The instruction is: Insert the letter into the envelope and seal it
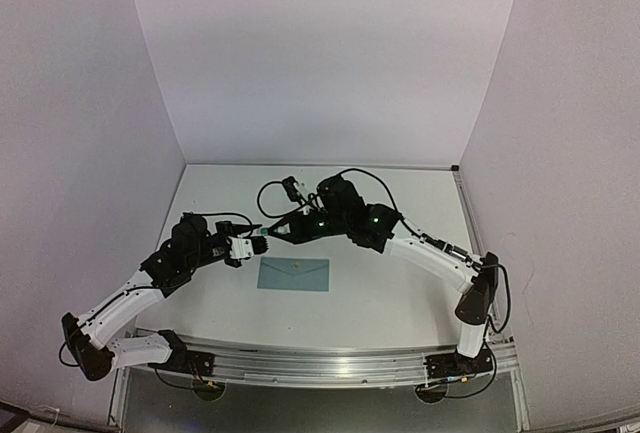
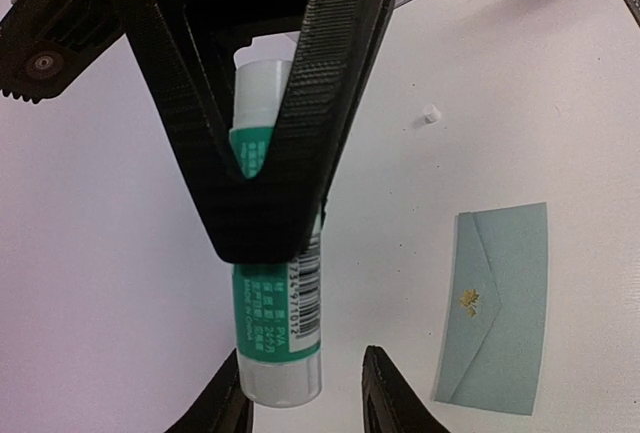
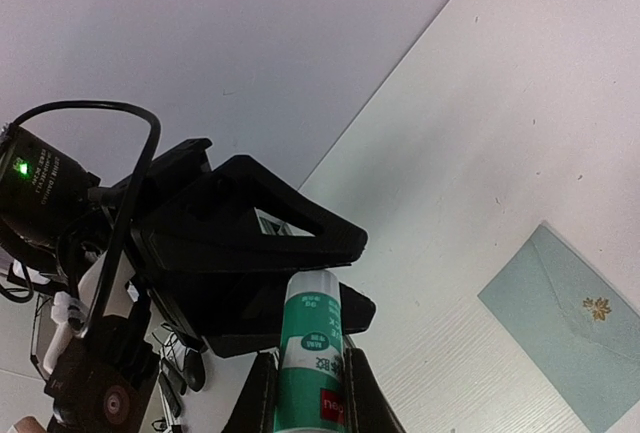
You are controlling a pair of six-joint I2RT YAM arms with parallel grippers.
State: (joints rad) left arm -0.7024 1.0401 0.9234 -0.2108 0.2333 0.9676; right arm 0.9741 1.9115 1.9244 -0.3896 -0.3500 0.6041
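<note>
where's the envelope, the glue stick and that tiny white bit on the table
envelope [image 2: 497, 318], left wrist view, middle of its teal face
glue stick [image 2: 270, 328], left wrist view, its printed green label
tiny white bit [image 2: 431, 113], left wrist view, its centre
</note>
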